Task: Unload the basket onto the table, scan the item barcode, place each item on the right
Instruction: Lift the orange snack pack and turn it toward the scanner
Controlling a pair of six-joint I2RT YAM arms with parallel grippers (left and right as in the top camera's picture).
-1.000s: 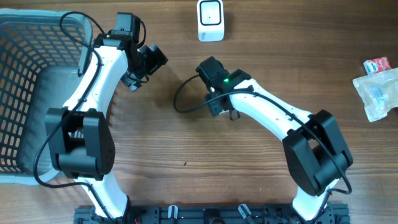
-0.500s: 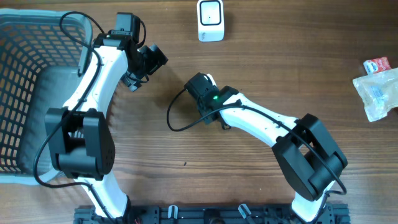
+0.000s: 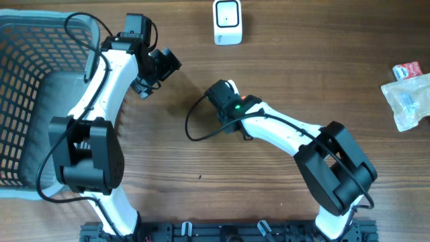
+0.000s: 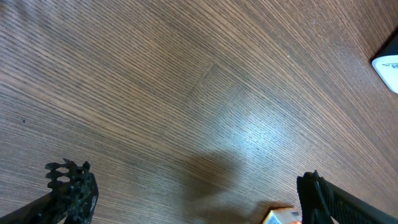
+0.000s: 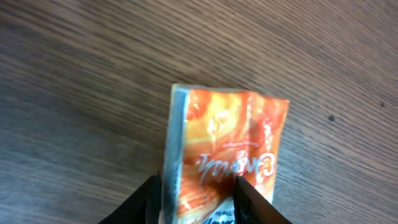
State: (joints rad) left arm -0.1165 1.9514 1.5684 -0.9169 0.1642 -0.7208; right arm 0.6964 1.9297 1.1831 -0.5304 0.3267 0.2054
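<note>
The item is an orange box [image 5: 227,146] with a pale blue side and white script. It stands between the two black fingers of my right gripper [image 5: 200,188], which is closing on its lower part, just above the wooden table. From overhead, the right gripper [image 3: 225,94] sits mid-table and its wrist hides the box. A corner of the orange box [image 4: 283,216] shows in the left wrist view. The white scanner [image 3: 227,21] stands at the far edge, apart from the box. My left gripper [image 4: 193,190] hangs open over bare wood, holding nothing.
A grey mesh basket [image 3: 27,101] fills the left side. At the right edge lie a clear plastic packet [image 3: 408,97] and a small red packet [image 3: 408,69]. A black cable [image 3: 195,124] loops off the right wrist.
My right gripper has moved down a little toward the table, and its jaws have narrowed onto the orange box. The left arm has not moved.
</note>
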